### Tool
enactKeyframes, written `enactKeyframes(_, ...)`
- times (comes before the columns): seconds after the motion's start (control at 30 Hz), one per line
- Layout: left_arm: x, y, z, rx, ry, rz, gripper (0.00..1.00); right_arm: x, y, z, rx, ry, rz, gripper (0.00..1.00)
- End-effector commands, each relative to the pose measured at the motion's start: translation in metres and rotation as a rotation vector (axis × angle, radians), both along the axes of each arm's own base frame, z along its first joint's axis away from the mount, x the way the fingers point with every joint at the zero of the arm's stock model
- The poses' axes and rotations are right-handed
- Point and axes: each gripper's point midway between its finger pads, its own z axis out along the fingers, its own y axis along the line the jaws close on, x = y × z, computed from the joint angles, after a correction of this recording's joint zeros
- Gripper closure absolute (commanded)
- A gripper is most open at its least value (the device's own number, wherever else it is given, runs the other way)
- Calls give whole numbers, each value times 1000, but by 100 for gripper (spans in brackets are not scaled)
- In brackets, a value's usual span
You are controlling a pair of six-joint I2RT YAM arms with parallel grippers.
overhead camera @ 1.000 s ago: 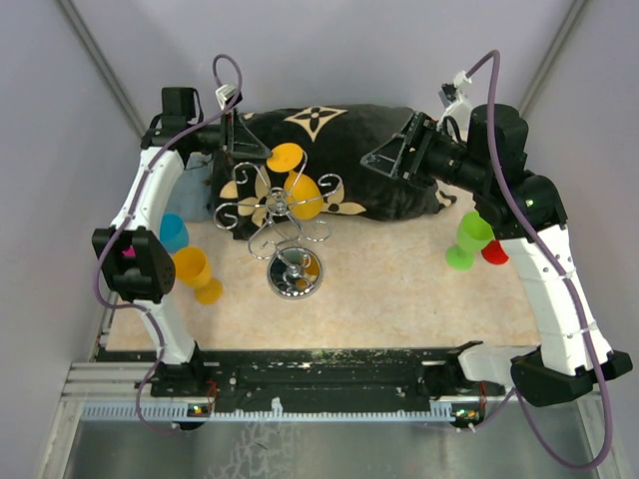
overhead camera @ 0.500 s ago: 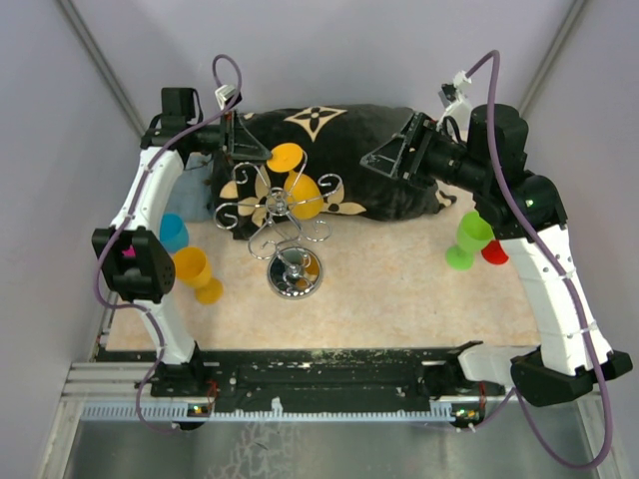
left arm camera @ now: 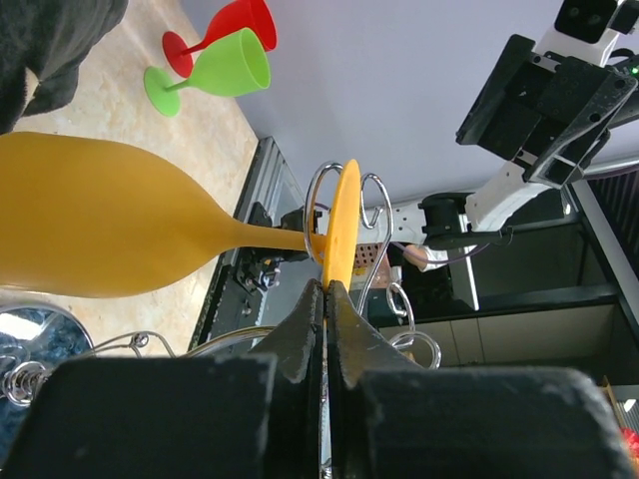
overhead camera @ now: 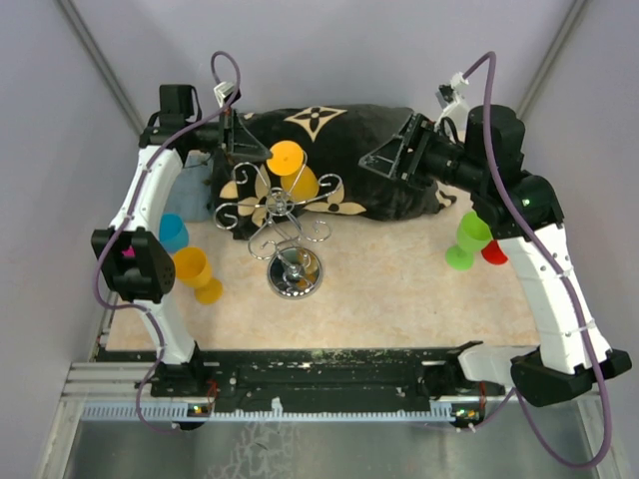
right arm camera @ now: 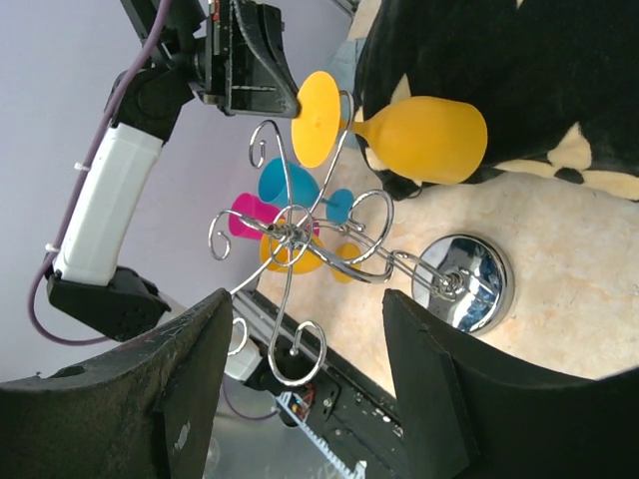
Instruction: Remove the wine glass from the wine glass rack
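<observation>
The wine glass rack (overhead camera: 278,208) is a silver wire stand with curled arms on a round mirror base (overhead camera: 294,272). An orange wine glass (overhead camera: 302,187) hangs from a back arm, with its stem in the wire slot and its foot disc (overhead camera: 285,157) on top. My left gripper (overhead camera: 246,150) is shut on the edge of that foot disc. In the left wrist view the fingers (left arm camera: 300,329) pinch the disc (left arm camera: 344,215), and the bowl (left arm camera: 100,215) lies to the left. My right gripper (overhead camera: 375,160) is open and empty, off to the right of the rack (right arm camera: 290,228).
A black patterned cushion (overhead camera: 379,150) lies along the back, behind the rack. A green glass (overhead camera: 467,239) and a red glass (overhead camera: 493,252) stand at the right. A blue glass (overhead camera: 173,232) and a yellow glass (overhead camera: 195,271) stand at the left by the left arm.
The orange glass's bowl has shifted slightly toward the back with my left gripper on its foot. The right arm has barely moved.
</observation>
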Motion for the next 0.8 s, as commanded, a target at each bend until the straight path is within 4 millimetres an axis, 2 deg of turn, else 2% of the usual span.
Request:
enactKeyframes(0.0,-6,0,24,-12,-58,-10,100,-4,0,15,23,-68,13,38)
enactKeyframes(0.2,-8,1,36,-15,-62,-3,100,-3,1,14,23,-66,14,38)
enactKeyframes(0.43,-5,1,41,-12,-33,15,100,-1,3,14,29,-66,21,38)
enactKeyframes(0.77,-3,-4,37,-11,-21,7,100,-3,2,16,26,-74,20,38)
